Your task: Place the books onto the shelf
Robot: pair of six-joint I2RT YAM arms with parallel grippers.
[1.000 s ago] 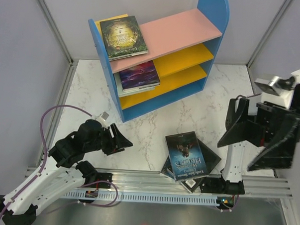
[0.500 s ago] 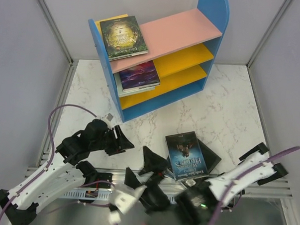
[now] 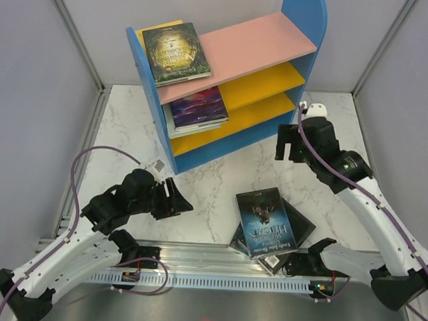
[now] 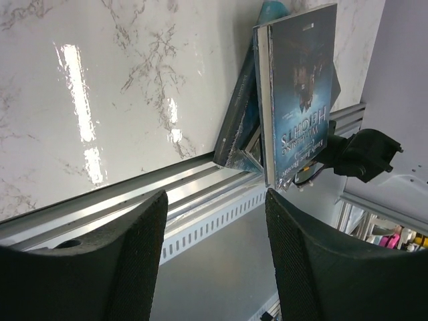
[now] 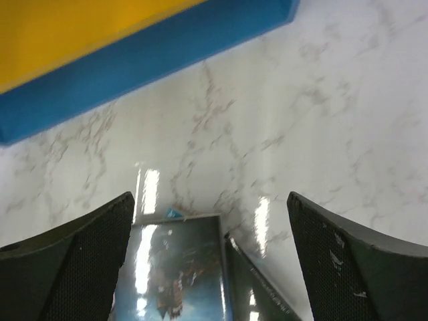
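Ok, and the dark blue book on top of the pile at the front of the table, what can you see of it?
The dark blue book is a thick, glossy book with a pale figure on its cover and white title lettering ending in HEIGHTS. It is closed and lies flat, face up and slightly skewed, on a small pile of darker books. The pile sits at the near edge of the marble table, beside the metal rail. Nothing else touches it.
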